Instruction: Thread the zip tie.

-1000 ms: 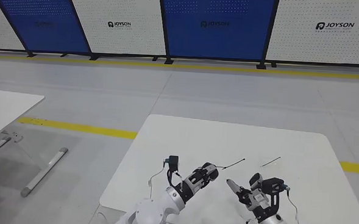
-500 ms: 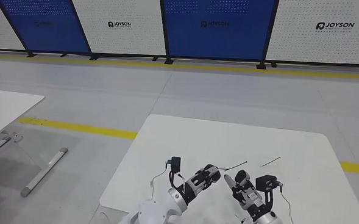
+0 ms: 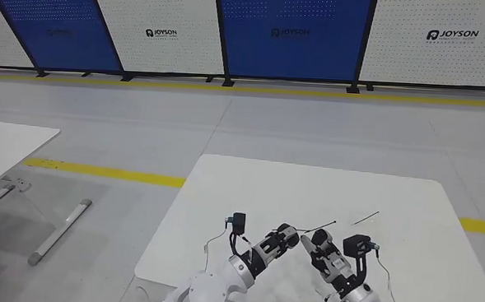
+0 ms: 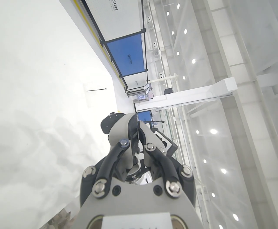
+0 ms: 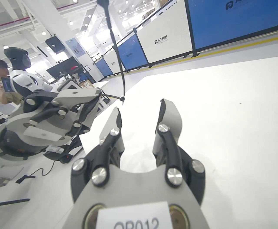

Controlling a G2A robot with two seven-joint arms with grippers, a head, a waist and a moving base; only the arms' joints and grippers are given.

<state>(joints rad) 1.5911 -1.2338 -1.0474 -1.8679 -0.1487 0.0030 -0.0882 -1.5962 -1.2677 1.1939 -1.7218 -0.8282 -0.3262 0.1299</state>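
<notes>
Since a second ago, right claw [image 5: 140, 105] has been brought in beside left claw [image 3: 286, 233]. Right claw is held apart; left claw is clamped on the tie [image 5: 118, 56], lifted off the bench [image 3: 249, 184]. Tie's free length runs across just ahead of the right fingertips [image 5: 165, 108], so right arm is judged nearer for the catch. On the bench farther out a spare tie [image 3: 366, 217] is left; floor [image 3: 145, 121] and fence panels [image 3: 294, 30] beyond.

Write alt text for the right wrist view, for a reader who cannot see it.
The right gripper, fingers open, hangs over the white table, just short of a black zip tie pinched in the left gripper. The zip tie curves away from that gripper's tip.
</notes>
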